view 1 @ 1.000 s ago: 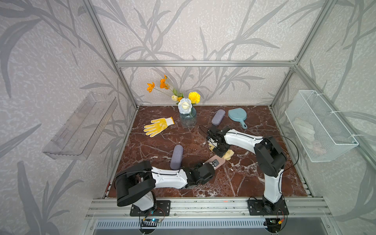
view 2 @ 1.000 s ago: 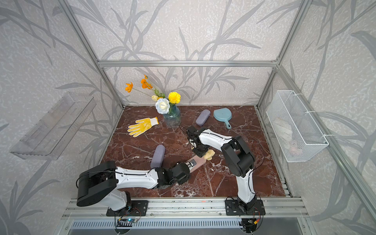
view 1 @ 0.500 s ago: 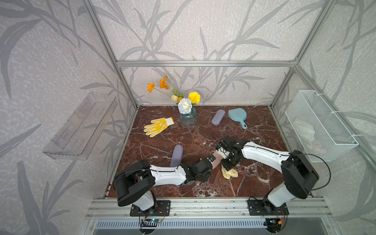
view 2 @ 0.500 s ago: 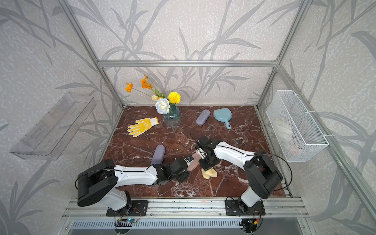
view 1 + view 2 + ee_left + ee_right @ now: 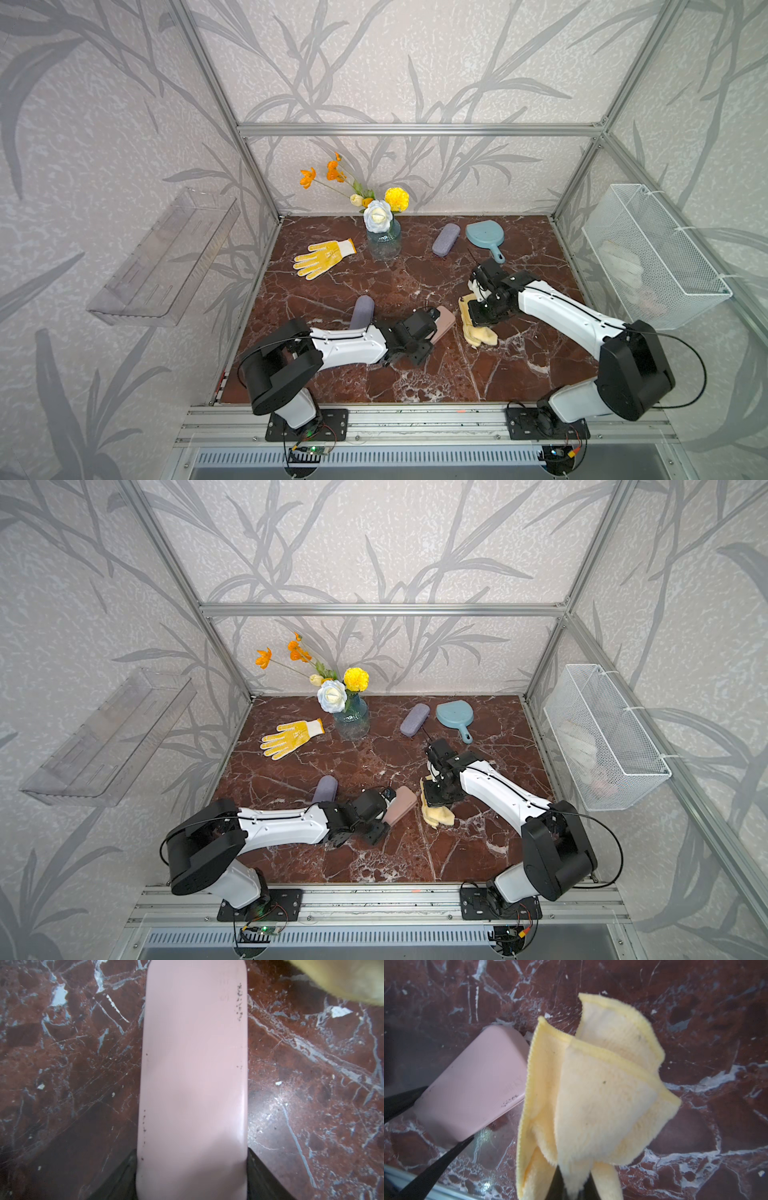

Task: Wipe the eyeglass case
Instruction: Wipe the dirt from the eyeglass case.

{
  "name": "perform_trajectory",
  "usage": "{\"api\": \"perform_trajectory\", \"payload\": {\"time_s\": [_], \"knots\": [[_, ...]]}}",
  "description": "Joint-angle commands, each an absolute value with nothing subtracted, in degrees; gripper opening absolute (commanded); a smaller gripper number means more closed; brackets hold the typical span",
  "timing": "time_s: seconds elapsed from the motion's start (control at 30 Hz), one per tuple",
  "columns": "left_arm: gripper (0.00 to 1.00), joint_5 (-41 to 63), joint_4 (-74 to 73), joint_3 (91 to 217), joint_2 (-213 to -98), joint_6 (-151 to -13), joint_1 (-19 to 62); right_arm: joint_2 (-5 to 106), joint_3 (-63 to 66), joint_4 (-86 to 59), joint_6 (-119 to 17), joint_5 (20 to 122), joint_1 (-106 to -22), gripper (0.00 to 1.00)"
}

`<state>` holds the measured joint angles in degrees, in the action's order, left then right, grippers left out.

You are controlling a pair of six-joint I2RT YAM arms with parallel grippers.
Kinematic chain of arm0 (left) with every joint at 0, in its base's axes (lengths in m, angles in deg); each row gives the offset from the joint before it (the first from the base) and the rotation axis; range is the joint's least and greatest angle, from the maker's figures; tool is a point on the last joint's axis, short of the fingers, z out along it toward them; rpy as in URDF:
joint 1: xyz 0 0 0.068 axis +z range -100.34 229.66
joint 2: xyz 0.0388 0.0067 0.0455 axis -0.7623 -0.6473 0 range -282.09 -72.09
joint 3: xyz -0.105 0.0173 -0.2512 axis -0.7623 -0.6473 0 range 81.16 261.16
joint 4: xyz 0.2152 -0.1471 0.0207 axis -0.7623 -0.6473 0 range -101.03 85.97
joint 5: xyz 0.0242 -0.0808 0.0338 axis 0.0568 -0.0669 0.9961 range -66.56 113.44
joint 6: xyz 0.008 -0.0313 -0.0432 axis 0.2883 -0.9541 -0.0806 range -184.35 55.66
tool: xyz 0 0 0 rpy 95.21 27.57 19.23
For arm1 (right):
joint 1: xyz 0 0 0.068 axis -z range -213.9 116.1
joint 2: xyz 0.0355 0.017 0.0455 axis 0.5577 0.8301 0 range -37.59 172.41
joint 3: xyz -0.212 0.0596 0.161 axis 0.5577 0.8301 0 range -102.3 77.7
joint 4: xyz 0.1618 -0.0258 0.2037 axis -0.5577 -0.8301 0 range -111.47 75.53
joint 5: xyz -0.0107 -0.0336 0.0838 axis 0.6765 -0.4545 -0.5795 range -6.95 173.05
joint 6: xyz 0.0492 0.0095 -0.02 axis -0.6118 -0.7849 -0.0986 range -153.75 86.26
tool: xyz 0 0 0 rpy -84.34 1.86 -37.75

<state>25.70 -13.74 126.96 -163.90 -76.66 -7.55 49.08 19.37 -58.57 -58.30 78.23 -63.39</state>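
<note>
A pink eyeglass case (image 5: 193, 1064) with dark specks along its edges lies low over the marble floor (image 5: 374, 286), and my left gripper (image 5: 192, 1151) is shut on its near end. The case shows in both top views (image 5: 443, 322) (image 5: 401, 805) and in the right wrist view (image 5: 473, 1088). My right gripper (image 5: 574, 1188) is shut on a folded yellow cloth (image 5: 591, 1095). The cloth (image 5: 478, 334) (image 5: 438, 816) hangs just right of the case's far end, its lower part resting on the floor. I cannot tell whether cloth and case touch.
Two grey-lilac cases lie on the floor, one at mid left (image 5: 363, 309), one at the back (image 5: 446, 240). A flower vase (image 5: 383, 243), a yellow glove (image 5: 322, 258) and a blue hand mirror (image 5: 485, 237) stand along the back. A wire basket (image 5: 652, 257) hangs on the right wall, a clear shelf (image 5: 166, 257) on the left.
My right arm has swung its elbow out to the right and carried the cloth from behind the case to its right side. The left gripper and the case have hardly moved.
</note>
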Motion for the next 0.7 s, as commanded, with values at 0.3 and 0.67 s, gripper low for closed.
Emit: {"api": "perform_trajectory", "payload": {"time_s": [0.3,0.67], "knots": [[0.08,1.37,-15.35,124.15,-166.69,-81.31,-2.15,56.01,18.02,-47.46,-68.77,83.82,-79.12,0.0],[0.08,-11.13,-9.27,120.9,-163.22,-83.69,1.96,50.16,21.38,-42.97,-75.76,78.31,-85.56,0.0]]}}
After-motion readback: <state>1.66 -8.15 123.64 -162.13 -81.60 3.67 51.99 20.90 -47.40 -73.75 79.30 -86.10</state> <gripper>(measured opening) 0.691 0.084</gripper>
